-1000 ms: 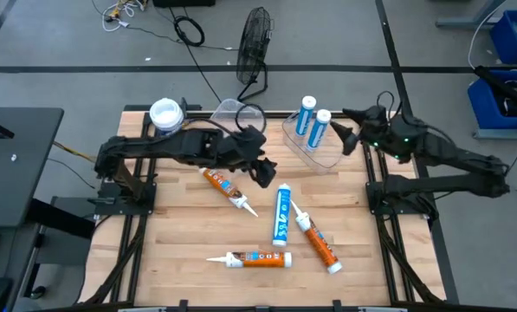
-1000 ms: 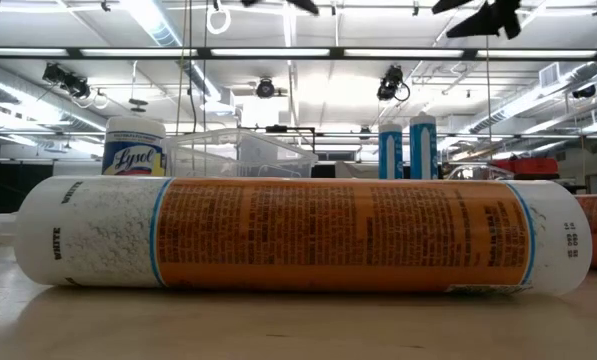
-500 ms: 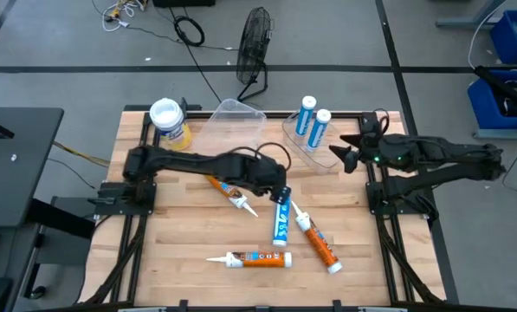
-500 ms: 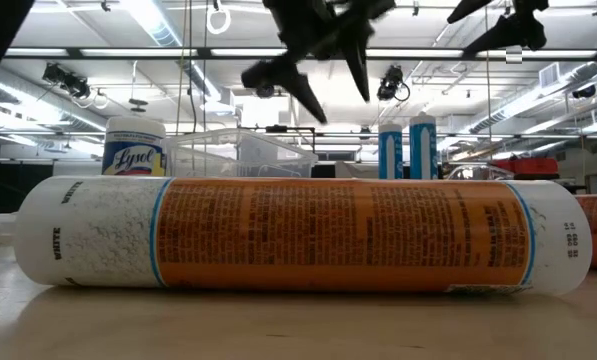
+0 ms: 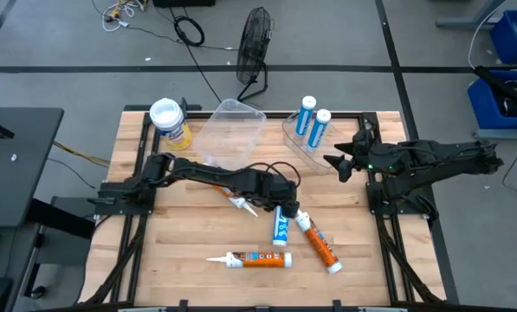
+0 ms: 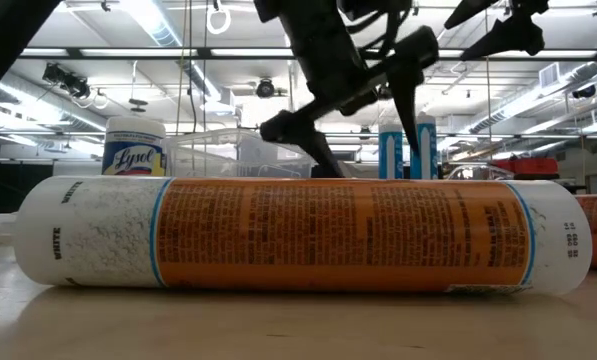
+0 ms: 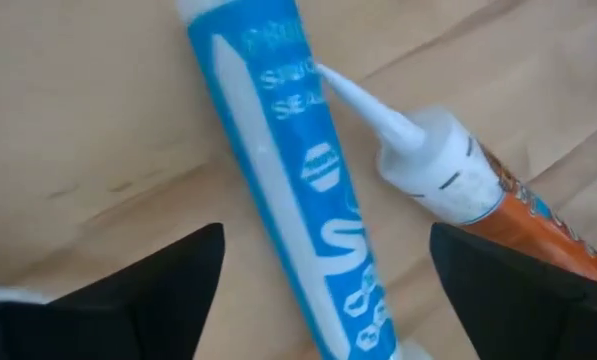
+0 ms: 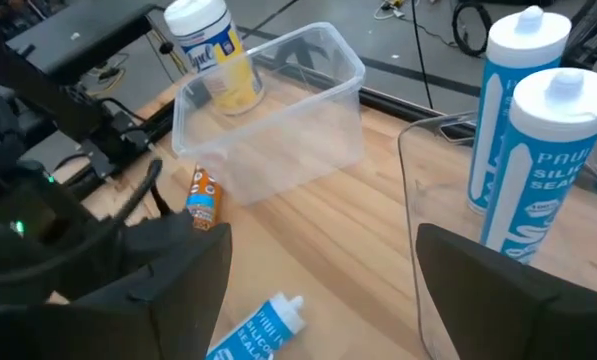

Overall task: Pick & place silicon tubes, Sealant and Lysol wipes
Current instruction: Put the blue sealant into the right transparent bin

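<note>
Wooden table (image 5: 180,234) under ceiling strip lights, with yellow "Lysol" wipes (image 5: 169,120) standing at its far left corner beside an empty clear bin (image 5: 228,134). Nearer, left gripper (image 5: 282,210) spread open over a blue sealant tube (image 5: 280,227); right gripper (image 5: 338,162) open too, hovering by two upright blue tubes (image 5: 313,122).

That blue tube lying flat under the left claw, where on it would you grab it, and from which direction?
Probably mid-barrel, from straight above. The blue tube lies flat on the table, so its round sides are free for the open left gripper hovering over it. I'd avoid the end where the orange tube's nozzle rests against it.
</note>
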